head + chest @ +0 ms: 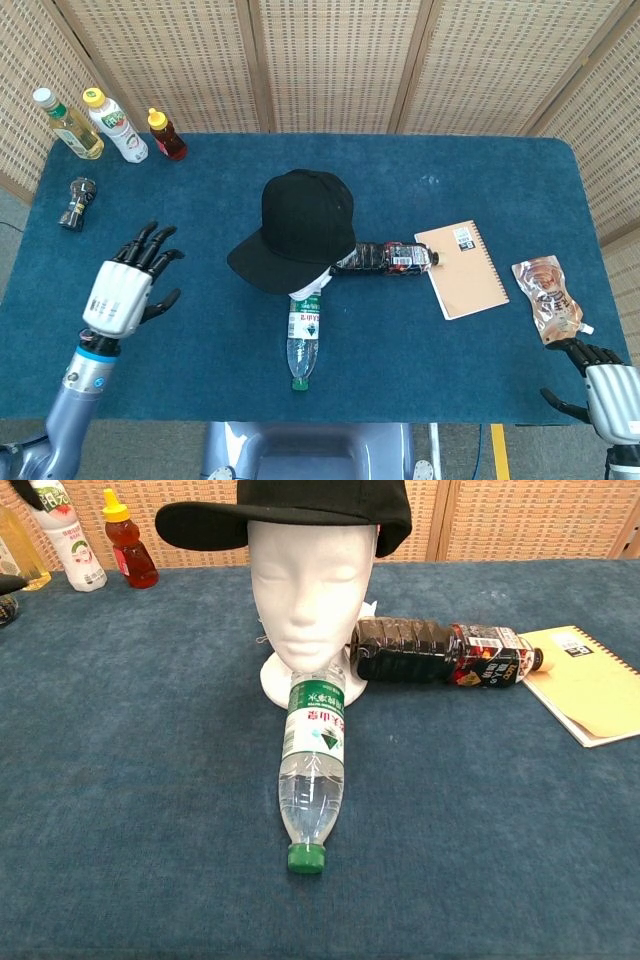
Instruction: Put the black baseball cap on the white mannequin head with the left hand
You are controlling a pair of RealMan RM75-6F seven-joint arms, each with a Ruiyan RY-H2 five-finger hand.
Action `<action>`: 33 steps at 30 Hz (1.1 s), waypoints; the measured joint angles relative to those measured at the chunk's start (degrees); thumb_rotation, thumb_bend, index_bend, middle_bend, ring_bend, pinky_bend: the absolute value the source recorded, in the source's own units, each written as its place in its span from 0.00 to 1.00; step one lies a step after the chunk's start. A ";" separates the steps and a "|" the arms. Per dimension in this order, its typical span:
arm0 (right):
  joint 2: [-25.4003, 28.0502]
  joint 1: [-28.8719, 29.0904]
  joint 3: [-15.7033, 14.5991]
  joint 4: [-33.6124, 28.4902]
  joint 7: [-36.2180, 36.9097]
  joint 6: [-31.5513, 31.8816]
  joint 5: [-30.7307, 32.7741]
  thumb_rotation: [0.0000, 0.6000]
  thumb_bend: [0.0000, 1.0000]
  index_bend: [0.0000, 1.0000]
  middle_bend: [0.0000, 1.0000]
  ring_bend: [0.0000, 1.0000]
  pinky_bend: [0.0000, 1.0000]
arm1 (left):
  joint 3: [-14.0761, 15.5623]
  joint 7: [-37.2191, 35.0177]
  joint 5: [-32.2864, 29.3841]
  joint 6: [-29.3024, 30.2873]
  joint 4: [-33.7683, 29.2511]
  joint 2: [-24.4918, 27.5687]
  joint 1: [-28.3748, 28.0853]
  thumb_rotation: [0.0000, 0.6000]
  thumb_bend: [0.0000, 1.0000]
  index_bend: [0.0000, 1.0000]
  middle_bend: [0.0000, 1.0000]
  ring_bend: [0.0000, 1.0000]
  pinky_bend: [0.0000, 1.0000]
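The black cap (pixel 302 228) is sitting on the white mannequin head (pixel 311 590), its brim sticking out toward the left hand (pixel 127 290), which is hovering well apart from it with fingers spread, holding nothing. The placing looks done, so the step in hand is probably clearing away: moving the hand outward, avoiding the brim and the small dark bottle (pixel 76 200) beyond it. The right hand (pixel 600 385) is hovering at the table's (pixel 470 160) near right corner, fingers apart, empty.

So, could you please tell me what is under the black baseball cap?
The white mannequin head wears the black baseball cap; its face shows below the brim, while its crown is covered.
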 measured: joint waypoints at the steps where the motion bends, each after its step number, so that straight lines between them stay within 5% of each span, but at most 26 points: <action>1: -0.07 -0.02 0.25 0.05 -0.43 0.07 0.41 1.00 0.13 0.35 0.39 0.44 0.42 | 0.22 -0.26 -0.74 0.28 -0.22 0.66 0.84 1.00 0.19 0.39 0.19 0.11 0.37; 12: -1.54 -0.47 3.39 1.40 -7.45 2.22 3.90 1.00 0.15 0.35 0.39 0.44 0.41 | 3.37 -0.26 -9.97 0.96 -3.17 9.07 10.03 1.00 0.24 0.52 0.31 0.21 0.45; 21: -2.30 -0.89 4.68 2.41 -8.11 3.53 5.20 1.00 0.15 0.35 0.39 0.44 0.41 | 4.42 -1.76 -9.37 4.76 -3.74 11.99 15.66 1.00 0.24 0.52 0.32 0.21 0.45; 33: -1.92 0.05 2.63 2.12 -5.69 0.42 3.02 1.00 0.15 0.35 0.39 0.44 0.41 | 3.80 -2.89 -8.07 6.32 -4.58 12.88 19.17 1.00 0.25 0.52 0.32 0.21 0.45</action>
